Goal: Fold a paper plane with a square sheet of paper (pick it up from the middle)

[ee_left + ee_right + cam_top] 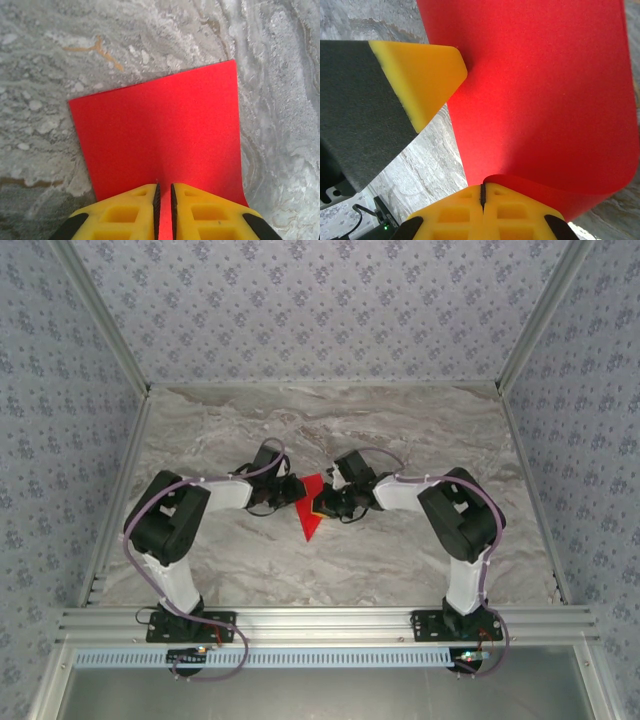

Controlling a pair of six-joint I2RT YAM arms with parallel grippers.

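Marble (40,50); sheet (160,130) in L gripper (163,186)

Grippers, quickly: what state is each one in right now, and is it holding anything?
Left gripper: closed, pinching the middle of the red paper.
Right gripper: closed, pinching the same red paper, which curls away from it.

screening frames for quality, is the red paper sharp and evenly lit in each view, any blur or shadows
Top external: soft even light, no glare, the red paper small but crisp-edged. Left wrist: paper grain sharp, with a faint shaded crease above the left gripper. Right wrist: the curled paper is shadowed beside the left gripper's yellow finger, which looks slightly soft.
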